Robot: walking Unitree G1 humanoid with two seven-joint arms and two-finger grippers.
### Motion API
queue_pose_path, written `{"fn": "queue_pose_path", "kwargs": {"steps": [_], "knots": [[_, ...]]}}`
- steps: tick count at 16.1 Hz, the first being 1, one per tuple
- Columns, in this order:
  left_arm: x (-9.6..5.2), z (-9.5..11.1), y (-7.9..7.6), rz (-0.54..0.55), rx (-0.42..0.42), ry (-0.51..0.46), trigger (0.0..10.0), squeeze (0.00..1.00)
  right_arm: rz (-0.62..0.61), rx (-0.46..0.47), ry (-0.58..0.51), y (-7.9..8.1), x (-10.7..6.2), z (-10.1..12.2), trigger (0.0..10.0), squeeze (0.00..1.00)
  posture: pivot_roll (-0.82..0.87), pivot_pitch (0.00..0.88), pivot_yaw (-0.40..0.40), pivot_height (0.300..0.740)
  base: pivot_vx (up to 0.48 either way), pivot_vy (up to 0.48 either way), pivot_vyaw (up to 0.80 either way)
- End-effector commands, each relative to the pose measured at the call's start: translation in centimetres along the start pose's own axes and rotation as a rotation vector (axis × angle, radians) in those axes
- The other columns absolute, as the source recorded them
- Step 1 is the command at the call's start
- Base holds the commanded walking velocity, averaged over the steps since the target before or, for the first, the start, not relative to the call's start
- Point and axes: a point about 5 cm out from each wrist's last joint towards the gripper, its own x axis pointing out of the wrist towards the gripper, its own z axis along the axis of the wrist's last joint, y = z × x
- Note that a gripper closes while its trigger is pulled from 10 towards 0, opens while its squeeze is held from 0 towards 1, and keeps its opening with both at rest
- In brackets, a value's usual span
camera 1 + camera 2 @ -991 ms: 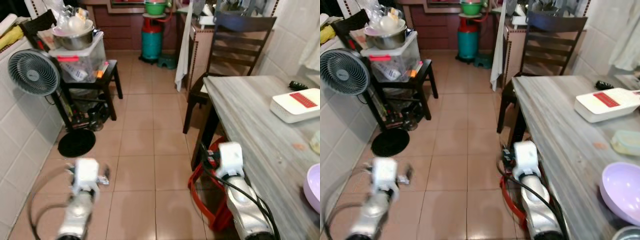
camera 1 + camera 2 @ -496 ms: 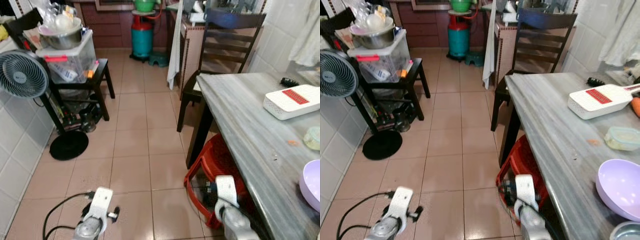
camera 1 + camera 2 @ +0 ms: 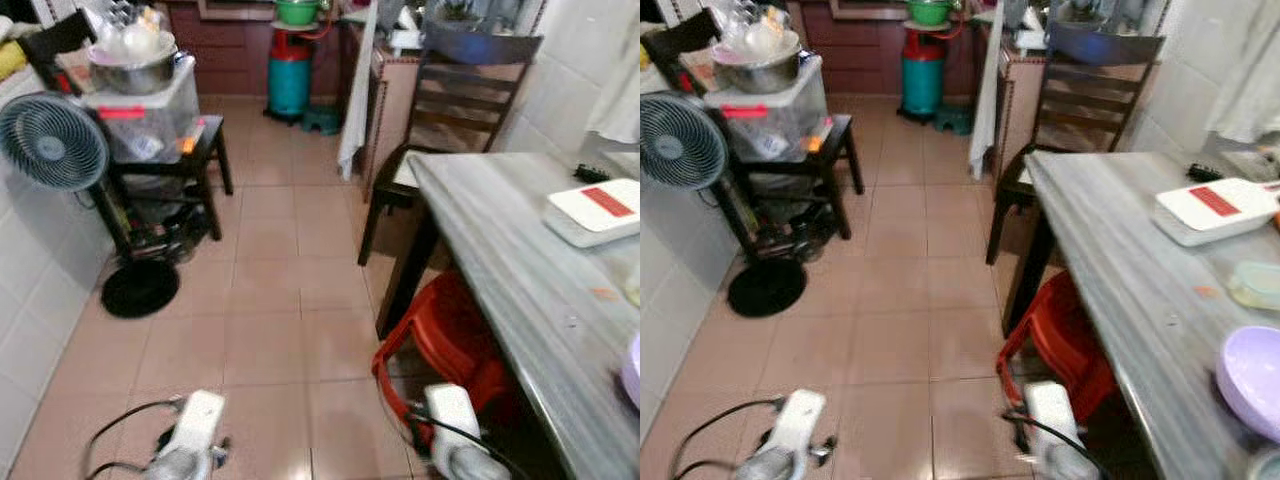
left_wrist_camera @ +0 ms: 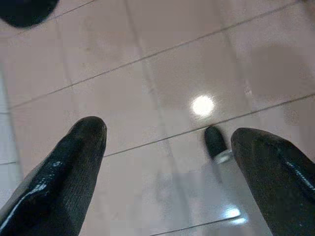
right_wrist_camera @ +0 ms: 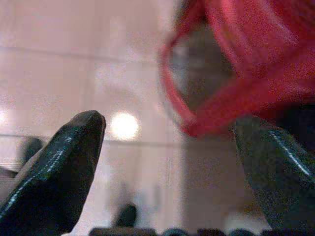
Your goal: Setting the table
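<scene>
The grey marble-look table [image 3: 1110, 230] runs along my right side. On it lie a white flat box with a red label [image 3: 1215, 210], a small lidded container [image 3: 1258, 284] and a purple bowl [image 3: 1252, 380] near the front edge. Both arms hang low over the floor, the left arm [image 3: 190, 440] out in the aisle and the right arm [image 3: 450, 425] beside the table. In the left wrist view my left gripper [image 4: 167, 132] is open over bare tiles. My right gripper [image 5: 167, 123] is open too, pointing towards a red plastic stool [image 5: 236, 64].
The red stool [image 3: 450, 345] sits under the table edge. A dark wooden chair [image 3: 455, 110] stands at the table's far end. On the left are a fan [image 3: 52, 143] and a black side table with a plastic box [image 3: 150, 110]. A green gas cylinder [image 3: 288, 75] stands at the back.
Both arms have sunk lower in the head views than a second ago. The whole picture has shifted and blurred, so the camera has moved.
</scene>
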Motion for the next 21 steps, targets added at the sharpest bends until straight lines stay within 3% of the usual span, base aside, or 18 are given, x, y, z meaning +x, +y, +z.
{"fn": "queue_pose_path", "kwargs": {"steps": [1,5,10,13,15,18,21], "knots": [[0.0,-0.1,-0.4,-0.005,0.004,0.007,10.0,0.0,0.017,-0.009,0.04,-0.1,-0.4,-1.3,10.0,0.0,0.04,0.0,-0.037,0.74,0.0,0.476,0.0],[-0.5,-2.2,-0.7,-0.007,0.026,0.042,10.0,0.0,0.065,-0.047,0.049,0.8,-0.4,-1.4,10.0,0.0,0.04,0.0,-0.029,0.74,0.0,0.476,0.13],[-1.7,-5.7,-1.8,-0.023,0.069,0.103,10.0,0.0,0.078,-0.066,0.094,1.3,-0.6,-2.4,10.0,0.0,0.04,0.0,-0.018,0.74,0.0,0.476,0.8],[-2.2,-7.0,-2.9,-0.035,0.075,0.125,10.0,0.0,0.089,-0.089,0.098,2.1,-0.3,-1.8,10.0,0.0,0.04,0.0,-0.025,0.74,0.0,0.476,0.8],[-2.5,-7.5,-3.4,-0.042,0.078,0.132,10.0,0.0,0.103,-0.103,0.096,2.7,-0.1,-1.4,10.0,0.0,0.04,0.0,-0.028,0.74,0.0,0.476,0.8],[-2.1,-6.6,-2.6,-0.032,0.076,0.113,10.0,0.0,0.103,-0.103,0.097,2.8,-0.2,-1.5,10.0,0.0,0.05,0.0,-0.031,0.74,0.0,0.476,0.8],[-2.1,-6.4,-2.6,-0.06,0.059,0.09,10.0,0.0,0.067,-0.062,0.106,2.2,-0.3,-2.0,10.0,0.0,0.05,0.0,-0.033,0.74,0.0,0.107,0.0]]}}
